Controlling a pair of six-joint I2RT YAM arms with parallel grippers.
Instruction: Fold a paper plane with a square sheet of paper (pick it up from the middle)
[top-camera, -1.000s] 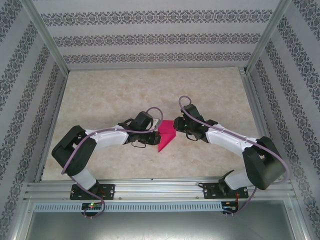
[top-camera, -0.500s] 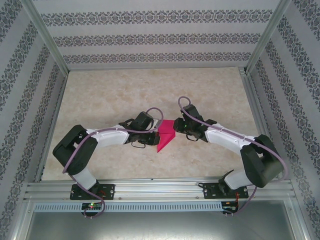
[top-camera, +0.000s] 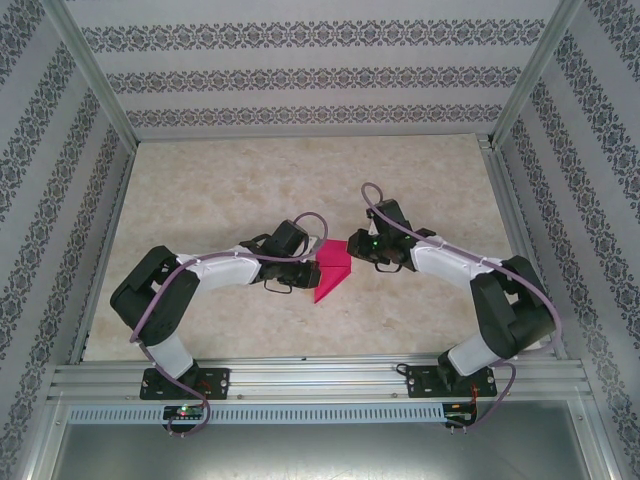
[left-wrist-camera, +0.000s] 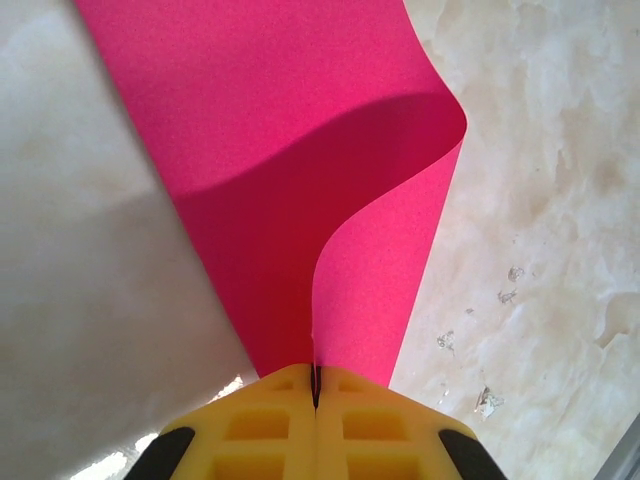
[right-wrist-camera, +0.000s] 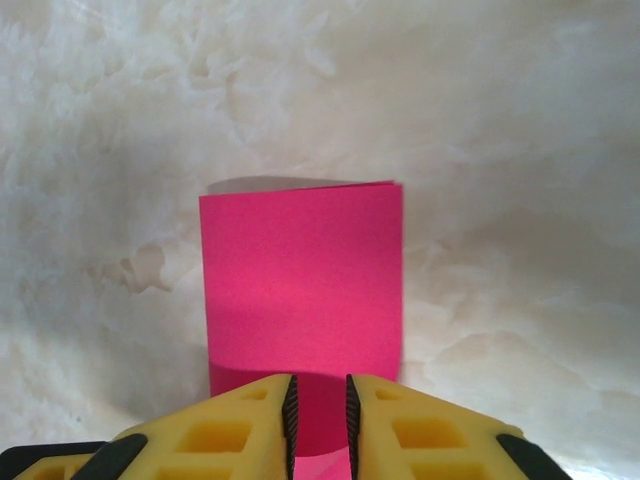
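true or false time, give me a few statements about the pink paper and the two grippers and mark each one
1. The left gripper is shut on the paper. True.
2. The paper lies flat and unfolded on the table. False: it is bent over with a curled flap.
3. The right gripper has a narrow gap between its fingers, with pink paper in it. True.
4. The paper is blue. False: it is magenta-pink.

Bright, even light w/ soft shadows; wrist-cam foregrounds seem slightly blurry.
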